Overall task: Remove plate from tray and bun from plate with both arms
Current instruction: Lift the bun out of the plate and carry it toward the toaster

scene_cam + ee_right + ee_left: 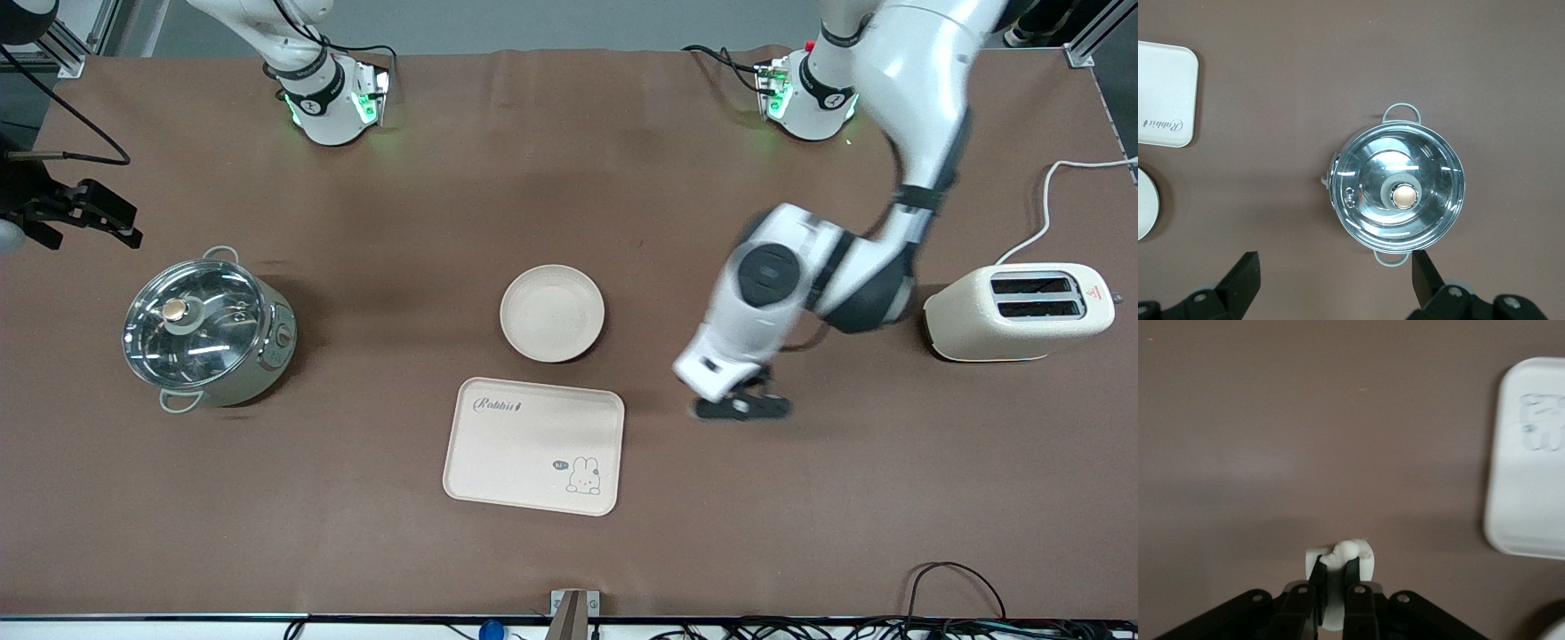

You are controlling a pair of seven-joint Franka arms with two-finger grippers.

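Cookware comes first: a steel pot (pixel 209 331) with a glass lid stands at the right arm's end of the bench (pixel 356 551), and the right hand (pixel 1335 283) hangs over it with its fingers spread wide and nothing between them; that arm waits. Toward the middle, the plate (pixel 552 313) sits empty on the bench, already off the tray (pixel 533 445), which lies bare just nearer the front camera, the two close but apart. Next along, the left hand (pixel 745 407) is over bare bench beside the tray, its fingers pinching the bun (pixel 1346 565), a pale lump seen only in the left wrist view. A cream toaster (pixel 1018 311) stands at the left arm's end.

Judging by this, both removals look done and the step in hand is setting the bun down; that calls for lowering until it touches the bench, if it does not already, then parting the fingers.

In the front view the bun is hidden under the blurred left hand, so whether it touches the bench cannot be told.
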